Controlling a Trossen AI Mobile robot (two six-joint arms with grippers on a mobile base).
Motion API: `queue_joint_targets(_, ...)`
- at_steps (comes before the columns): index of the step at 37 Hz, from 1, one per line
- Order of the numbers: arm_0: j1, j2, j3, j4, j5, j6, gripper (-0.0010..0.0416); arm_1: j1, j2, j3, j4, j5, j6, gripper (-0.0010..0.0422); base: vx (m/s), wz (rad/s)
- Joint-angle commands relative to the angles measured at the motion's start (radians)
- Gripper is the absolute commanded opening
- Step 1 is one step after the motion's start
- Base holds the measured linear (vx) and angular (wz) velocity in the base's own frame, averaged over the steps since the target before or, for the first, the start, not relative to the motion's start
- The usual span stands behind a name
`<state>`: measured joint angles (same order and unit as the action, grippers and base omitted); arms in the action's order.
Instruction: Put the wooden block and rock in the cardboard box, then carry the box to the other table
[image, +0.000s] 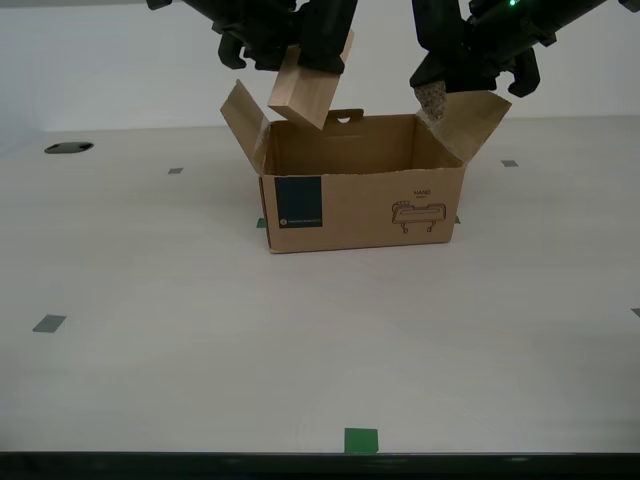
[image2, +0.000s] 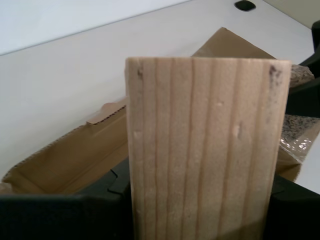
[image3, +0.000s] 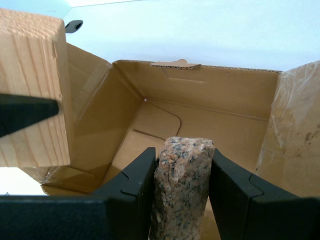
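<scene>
1. Fingers (image3: 132, 192) of my first gripper (image3: 182, 195) pinch the small oblong, pinkish-brown speckled rock (image3: 181, 187) from both sides, holding it above the open top of the brown corrugated cardboard box (image: 365, 205).
2. In the exterior view this rock (image: 433, 98) shows just under the dark gripper (image: 445, 85), at the raised flap on the exterior view's right.
3. Black fingers (image2: 107, 187) of my second gripper (image2: 207, 200) clamp the pale tan rectangular wooden block (image2: 207, 145), whose grained face fills most of the second wrist view.
4. Seen from outside, the block (image: 310, 85) hangs tilted above the box's flap on the exterior view's left, clear of the carton's inside.
5. The box stands upright with flaps spread, a dark blue label patch (image: 299, 202) and a black line drawing (image: 418, 214) on its near wall, and a handle-slot tab (image: 343, 117) at the back rim.
6. It rests on a smooth, pale beige surface (image: 180, 340) marked with small grey tape squares (image: 48, 323) and a green tape square (image: 361, 440) near the front edge.
7. A dark round hole (image: 68, 148) sits in the surface towards the exterior view's left, and a plain white wall (image: 110, 60) rises behind.
</scene>
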<state>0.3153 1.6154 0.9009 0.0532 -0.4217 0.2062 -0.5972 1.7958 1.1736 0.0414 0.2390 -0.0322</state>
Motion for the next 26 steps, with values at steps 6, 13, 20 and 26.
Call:
queue_joint_targets(6, 0.000, -0.001, 0.001, 0.008, 0.001, 0.001, 0.0153, -0.001, -0.001, 0.001, -0.002, 0.010, -0.001, 0.0068, 0.000, 0.000)
queue_joint_targets(13, 0.001, -0.001, 0.001, 0.008, 0.001, 0.001, 0.0206, -0.001, -0.001, 0.001, -0.002, 0.009, -0.002, 0.0138, 0.000, 0.000)
queue_joint_targets(20, 0.001, -0.001, 0.001, 0.008, 0.001, 0.000, 0.0268, -0.001, -0.001, 0.001, -0.003, 0.009, -0.002, 0.0194, 0.000, 0.000)
queue_joint_targets(26, 0.001, -0.001, 0.001, 0.007, 0.000, 0.000, 0.0310, -0.001, -0.001, 0.001, -0.003, 0.008, -0.006, 0.0226, 0.000, 0.000)
